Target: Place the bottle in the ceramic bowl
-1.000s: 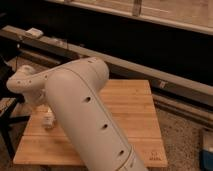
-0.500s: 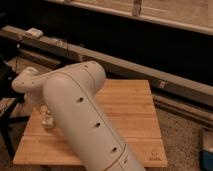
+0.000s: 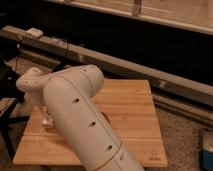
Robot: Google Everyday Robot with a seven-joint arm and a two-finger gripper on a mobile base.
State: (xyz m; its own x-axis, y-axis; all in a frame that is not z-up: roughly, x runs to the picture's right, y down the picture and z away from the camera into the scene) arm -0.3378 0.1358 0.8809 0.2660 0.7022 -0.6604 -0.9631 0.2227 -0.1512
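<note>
My white arm fills the middle of the camera view and hides much of the wooden table (image 3: 130, 107). My gripper (image 3: 46, 116) hangs from the wrist over the table's left part. A small whitish thing (image 3: 48, 121) sits right under it at the table surface; it looks like the bottle, but I cannot tell whether the gripper holds it. Of the ceramic bowl only a thin orange-red sliver (image 3: 104, 118) shows beside the arm near the table's middle; the rest is hidden behind the arm.
A long grey rail (image 3: 125, 65) runs behind the table from upper left to right. A dark stand (image 3: 7, 85) is at the table's left side. A blue and white box (image 3: 207, 150) sits on the floor at the right.
The wrist has shifted slightly to the right. The whitish thing under the gripper has stayed at about the same spot.
</note>
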